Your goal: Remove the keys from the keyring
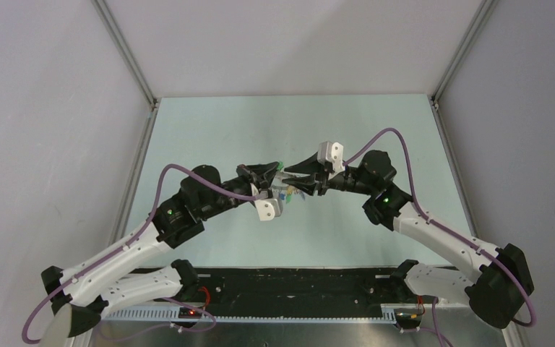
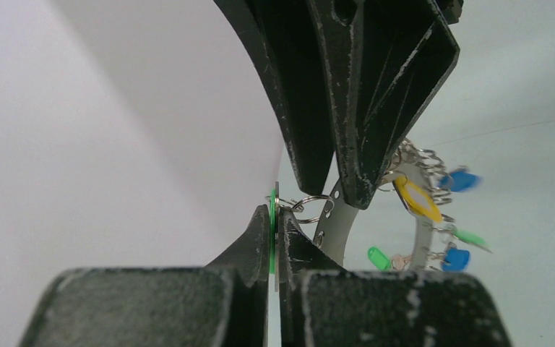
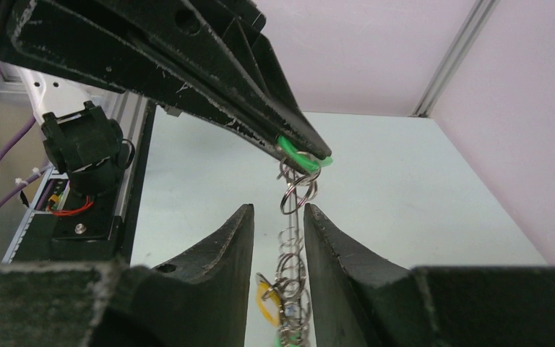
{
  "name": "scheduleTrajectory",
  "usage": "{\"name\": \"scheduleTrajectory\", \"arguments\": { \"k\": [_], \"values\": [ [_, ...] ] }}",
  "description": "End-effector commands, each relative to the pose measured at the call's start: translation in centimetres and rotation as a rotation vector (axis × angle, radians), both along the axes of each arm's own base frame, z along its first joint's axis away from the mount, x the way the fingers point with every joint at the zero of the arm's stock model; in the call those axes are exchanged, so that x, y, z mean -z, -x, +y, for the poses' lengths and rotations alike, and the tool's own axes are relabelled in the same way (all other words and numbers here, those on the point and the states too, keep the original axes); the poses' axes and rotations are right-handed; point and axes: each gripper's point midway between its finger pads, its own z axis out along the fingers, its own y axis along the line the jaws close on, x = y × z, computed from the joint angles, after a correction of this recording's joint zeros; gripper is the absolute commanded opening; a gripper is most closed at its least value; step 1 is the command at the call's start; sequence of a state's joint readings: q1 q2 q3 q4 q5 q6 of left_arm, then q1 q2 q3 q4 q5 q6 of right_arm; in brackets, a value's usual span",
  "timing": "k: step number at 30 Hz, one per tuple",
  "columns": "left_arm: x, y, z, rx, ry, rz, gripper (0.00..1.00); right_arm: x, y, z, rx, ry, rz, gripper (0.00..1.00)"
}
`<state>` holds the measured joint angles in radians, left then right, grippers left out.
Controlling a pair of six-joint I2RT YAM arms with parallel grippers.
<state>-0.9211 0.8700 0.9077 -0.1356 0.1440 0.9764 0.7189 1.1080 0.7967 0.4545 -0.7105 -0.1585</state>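
Left wrist view: no key looks off yet.
Left gripper (image 2: 274,238) clamps a green key (image 2: 272,217); right gripper (image 2: 336,195) hugs the keyring (image 2: 340,224) just past it, grip unclear; other keys (image 2: 419,199) hang on.

Left gripper (image 1: 273,171) and right gripper (image 1: 294,169) meet tip to tip over middle of table (image 1: 260,123), left one on left. Tag (image 2: 272,230) pinched between left fingers (image 2: 249,249). Small ring (image 3: 293,196) links tag down to keyring (image 2: 340,231). Keyring hangs edge-on between right fingers (image 3: 332,246); contact unclear. Keys (image 2: 417,199) dangle around keyring rim.
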Motion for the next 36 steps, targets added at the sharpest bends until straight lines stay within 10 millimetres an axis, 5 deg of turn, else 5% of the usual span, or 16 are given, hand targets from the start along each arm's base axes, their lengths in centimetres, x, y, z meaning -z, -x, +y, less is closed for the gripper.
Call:
{"name": "scheduleTrajectory", "arguments": {
  "k": [1, 6, 11, 15, 36],
  "values": [
    [-3.1, 0.7, -0.1, 0.031, 0.099, -0.060, 0.00, -3.5, -0.5, 0.4, 0.021, -0.066, -0.085, 0.36],
    [-3.0, 0.9, -0.1, 0.037, 0.100, -0.057, 0.00, -4.2, -0.7, 0.6, 0.032, -0.078, -0.090, 0.29],
    [-3.3, 0.9, 0.1, 0.030, 0.108, -0.064, 0.00, -3.8, -1.0, 0.8, 0.039, -0.054, -0.074, 0.07],
    [-3.6, 1.0, 0.4, 0.024, 0.117, -0.067, 0.00, -3.1, -1.1, 0.6, 0.054, -0.025, -0.051, 0.01],
    [-1.1, -0.2, 0.4, -0.028, 0.064, -0.045, 0.00, -6.6, -1.6, -2.0, 0.180, -0.173, -0.012, 0.00]
  ]
}}
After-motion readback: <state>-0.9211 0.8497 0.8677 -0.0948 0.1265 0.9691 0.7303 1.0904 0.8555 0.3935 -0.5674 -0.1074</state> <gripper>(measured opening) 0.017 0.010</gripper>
